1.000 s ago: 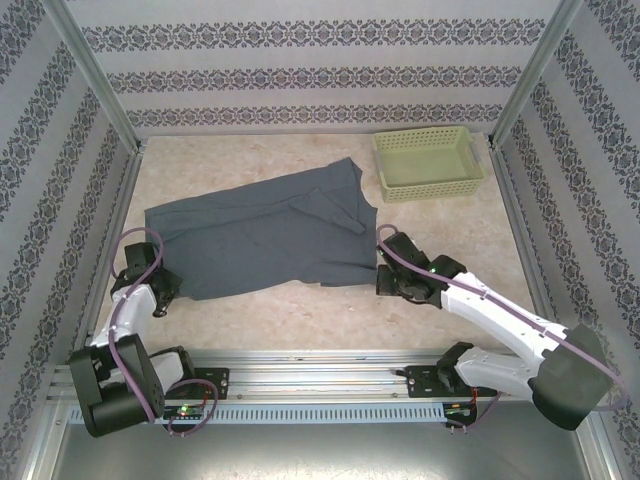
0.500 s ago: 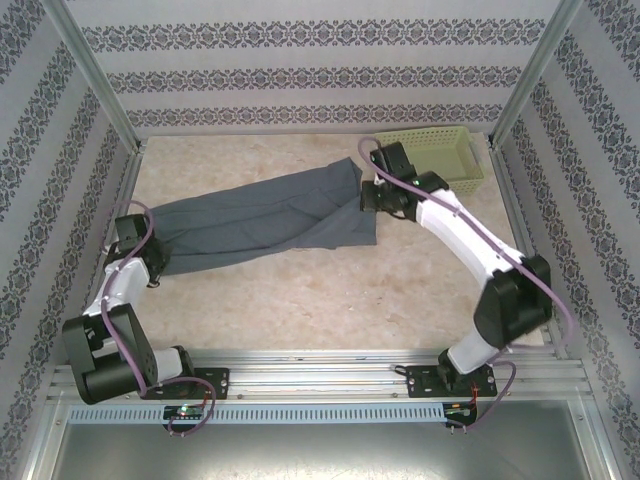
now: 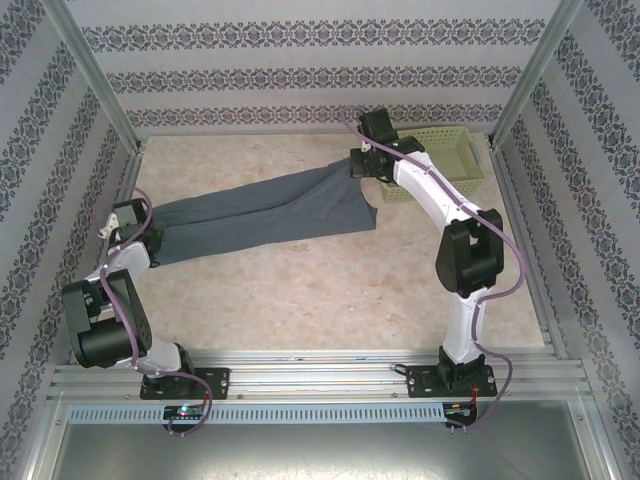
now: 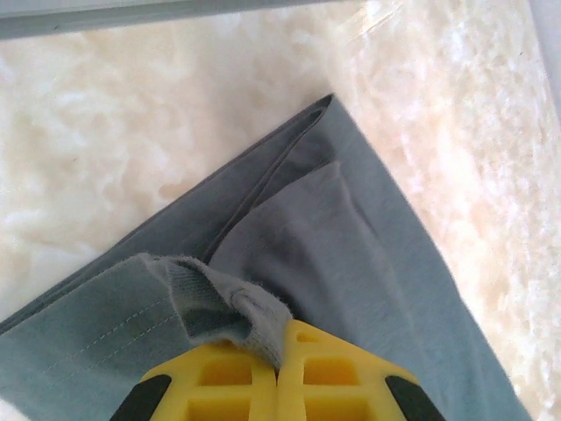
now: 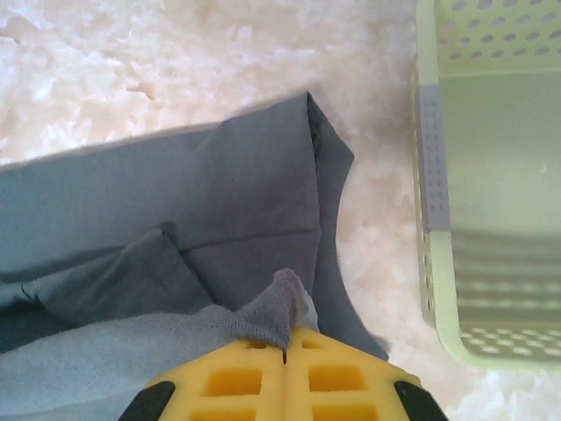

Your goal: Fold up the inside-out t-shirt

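The slate blue-grey inside-out t-shirt (image 3: 262, 210) lies stretched across the table as a long band, folded over itself. My left gripper (image 3: 138, 222) holds its left end, and its yellow fingers (image 4: 237, 373) are shut on a pinched cloth edge (image 4: 230, 307). My right gripper (image 3: 362, 165) holds the far right end beside the basket. Its yellow fingers (image 5: 337, 373) are shut on a tuft of cloth (image 5: 267, 313), above lower layers of the t-shirt (image 5: 219, 202).
A light green basket (image 3: 455, 150) stands at the back right, partly behind the right arm; its perforated wall (image 5: 431, 175) is close to the right gripper. Metal frame posts and patterned walls bound the table. Bare marbled tabletop (image 3: 320, 290) lies in front of the shirt.
Both grippers have carried the shirt's near edge away from the arms, folding it over. The right gripper swung from the front right up to the basket; the left moved toward the back of the table.
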